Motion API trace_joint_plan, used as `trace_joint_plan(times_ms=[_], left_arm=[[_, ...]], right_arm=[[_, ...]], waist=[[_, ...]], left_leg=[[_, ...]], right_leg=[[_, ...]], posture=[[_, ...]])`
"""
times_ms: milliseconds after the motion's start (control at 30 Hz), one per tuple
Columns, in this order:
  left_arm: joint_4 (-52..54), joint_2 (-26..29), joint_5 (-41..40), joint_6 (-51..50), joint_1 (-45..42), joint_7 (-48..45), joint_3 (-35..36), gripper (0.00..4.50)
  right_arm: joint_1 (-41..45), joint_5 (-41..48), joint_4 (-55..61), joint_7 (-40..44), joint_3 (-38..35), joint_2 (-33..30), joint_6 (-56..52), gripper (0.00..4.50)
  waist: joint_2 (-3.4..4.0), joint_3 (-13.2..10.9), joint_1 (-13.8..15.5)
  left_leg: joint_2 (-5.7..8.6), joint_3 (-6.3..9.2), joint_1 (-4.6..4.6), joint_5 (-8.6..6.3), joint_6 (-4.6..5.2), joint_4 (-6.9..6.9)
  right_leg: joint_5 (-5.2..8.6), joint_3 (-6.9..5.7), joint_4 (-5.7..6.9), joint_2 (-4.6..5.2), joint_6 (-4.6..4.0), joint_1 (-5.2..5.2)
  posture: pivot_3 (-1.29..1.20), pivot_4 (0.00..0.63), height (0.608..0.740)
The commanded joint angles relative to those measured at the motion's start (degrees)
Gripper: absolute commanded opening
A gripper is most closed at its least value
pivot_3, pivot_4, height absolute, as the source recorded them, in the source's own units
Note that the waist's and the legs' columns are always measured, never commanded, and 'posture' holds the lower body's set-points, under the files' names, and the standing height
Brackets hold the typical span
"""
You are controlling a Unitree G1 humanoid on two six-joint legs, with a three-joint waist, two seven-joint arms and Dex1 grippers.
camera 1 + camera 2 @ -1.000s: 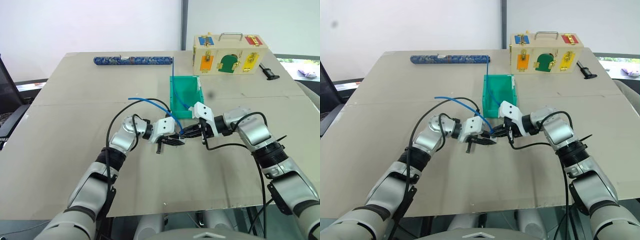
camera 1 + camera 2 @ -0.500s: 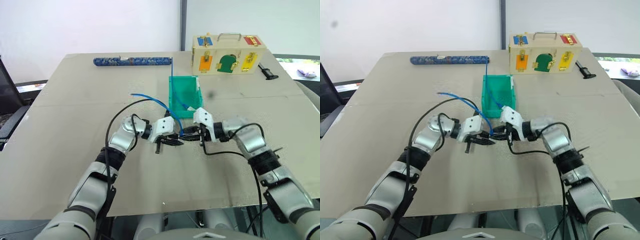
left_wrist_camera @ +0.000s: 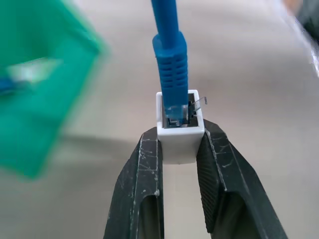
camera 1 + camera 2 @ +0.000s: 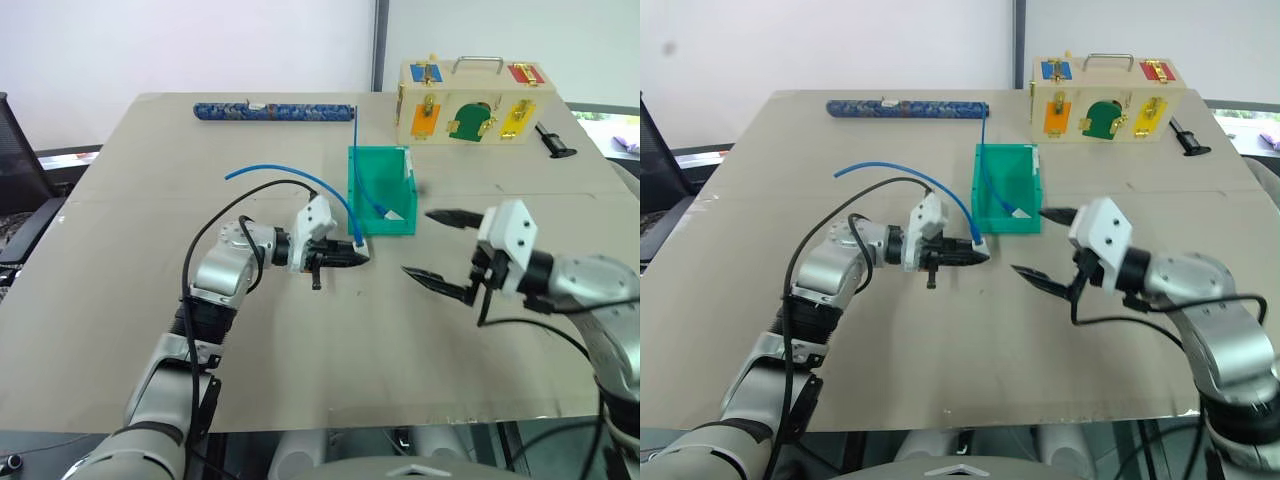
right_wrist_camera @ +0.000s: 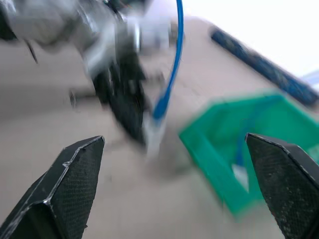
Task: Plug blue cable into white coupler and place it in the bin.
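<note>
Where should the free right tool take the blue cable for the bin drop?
Probably the blue cable's ribbed boot, just above the white coupler, coming from the right tool's own side. The left tool already clamps the coupler's flanks, and the boot is the stiffest exposed part.

Silver arms; black cables; black-fingered hands

One white coupler (image 3: 180,137), pinched between the left gripper's (image 4: 352,257) two black fingers; one blue cable (image 4: 290,178) plugged into it, rising and looping back over that arm; a second blue cable (image 4: 357,150) running into the one teal bin (image 4: 375,224) just beyond the left fingertips; one white tag (image 4: 394,213) inside it; one dark-blue patterned roll (image 4: 274,111), one wooden box (image 4: 473,104) and one small black tool (image 4: 553,141), all well beyond both grippers; the right gripper (image 4: 436,243) shows two spread fingers.
</note>
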State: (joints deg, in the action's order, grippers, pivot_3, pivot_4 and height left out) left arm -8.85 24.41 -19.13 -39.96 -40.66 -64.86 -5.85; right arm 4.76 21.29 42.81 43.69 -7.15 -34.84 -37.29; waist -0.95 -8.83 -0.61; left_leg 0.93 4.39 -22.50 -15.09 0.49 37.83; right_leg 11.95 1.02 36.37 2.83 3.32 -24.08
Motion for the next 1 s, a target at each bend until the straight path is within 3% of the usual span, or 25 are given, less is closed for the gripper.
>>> trace_joint_plan(times_ms=[33, 167, 333, 433, 567, 600, 733, 900, 1000], left_arm=[[1.8, -3.0, -5.3, -18.2, -9.1, 10.5, 6.5, 0.32], [-4.6, -6.7, -5.0, -27.0, -18.0, 19.5, 9.0, 0.32], [-24.1, -11.0, -0.7, -22.9, -29.3, 24.1, 6.7, 0.32], [-32.8, -12.4, 0.8, -19.9, -34.4, 24.7, 6.3, 1.71], [-35.1, -11.5, 0.3, -21.5, -36.4, 22.7, 6.1, 3.41], [-34.2, -10.5, -0.5, -23.5, -35.9, 21.8, 6.4, 3.89], [-25.1, -6.8, -3.0, -24.4, -30.3, 16.5, 6.1, 3.89], [4.2, 2.1, -5.5, -10.8, -8.6, 8.9, 7.0, 3.89], [15.0, 5.6, -7.1, -7.9, 3.5, 9.1, 9.8, 3.89]], right_arm=[[-7.4, -0.4, 8.8, -5.9, -6.4, 1.2, -1.5, 4.47], [-15.5, -0.7, 14.0, -10.9, -10.1, 3.5, -2.5, 4.47], [-20.6, -0.7, 17.2, -16.0, -12.0, 6.2, -2.3, 4.47], [-22.4, -1.8, 17.2, -17.5, -10.7, 6.1, -0.8, 4.5], [-24.1, -1.9, 17.2, -18.3, -10.2, 6.1, 0.5, 4.5], [-24.3, -1.8, 16.8, -18.2, -10.1, 6.2, 0.9, 4.5], [-24.1, -1.7, 13.7, -17.5, -9.8, 6.4, 3.4, 4.5], [-21.9, 0.7, 7.7, -14.3, -11.8, 5.5, 7.2, 4.5], [-21.3, 1.6, 4.9, -11.5, -12.8, 3.6, 8.7, 4.5]], waist=[[-0.05, -0.1, 0.2], [-0.12, -0.1, -0.2], [-0.21, -0.2, -0.4], [-0.24, -0.3, -0.5], [-0.24, -0.4, -0.3], [-0.24, -0.4, -0.3], [-0.21, -0.4, -0.7], [-0.08, -0.4, -1.3], [-0.05, -0.5, -0.7]], left_leg=[[0.0, 0.04, -0.02, 0.0, 0.0, 0.08], [0.06, 0.25, -0.04, 0.0, 0.0, 0.44], [0.14, 0.16, 0.47, -0.01, -0.01, 0.36], [0.12, 0.0, 0.51, 0.0, -0.01, 0.17], [0.13, 0.01, 0.42, 0.0, -0.02, 0.06], [0.13, -0.01, 0.42, 0.0, -0.02, 0.03], [0.13, -0.1, 0.51, 0.0, -0.03, -0.16], [-0.12, -0.19, 0.73, 0.08, -0.18, -0.48], [-0.12, -0.22, 0.67, 0.14, -0.29, -0.49]], right_leg=[[0.08, -0.05, 0.01, 0.0, 0.13, 0.01], [0.12, -0.24, 0.03, 0.01, 0.23, 0.26], [0.2, -0.14, 0.03, 0.04, 0.37, 0.69], [0.21, 0.03, 0.02, 0.03, 0.36, 0.59], [0.21, 0.04, -0.01, 0.03, 0.34, 0.48], [0.21, 0.06, -0.04, 0.04, 0.34, 0.48], [0.21, 0.26, -0.12, 0.06, 0.34, 0.45], [0.08, 0.56, -0.12, 0.14, 0.1, 0.42], [0.07, 0.59, -0.17, 0.17, 0.09, 0.34]], posture=[[0.0, 0.15, 0.74], [0.0, 0.15, 0.74], [0.0, 0.15, 0.74], [0.0, 0.15, 0.74], [0.0, 0.15, 0.74], [0.0, 0.15, 0.74], [0.0, 0.15, 0.74], [0.0, 0.15, 0.74], [0.0, 0.15, 0.74]])
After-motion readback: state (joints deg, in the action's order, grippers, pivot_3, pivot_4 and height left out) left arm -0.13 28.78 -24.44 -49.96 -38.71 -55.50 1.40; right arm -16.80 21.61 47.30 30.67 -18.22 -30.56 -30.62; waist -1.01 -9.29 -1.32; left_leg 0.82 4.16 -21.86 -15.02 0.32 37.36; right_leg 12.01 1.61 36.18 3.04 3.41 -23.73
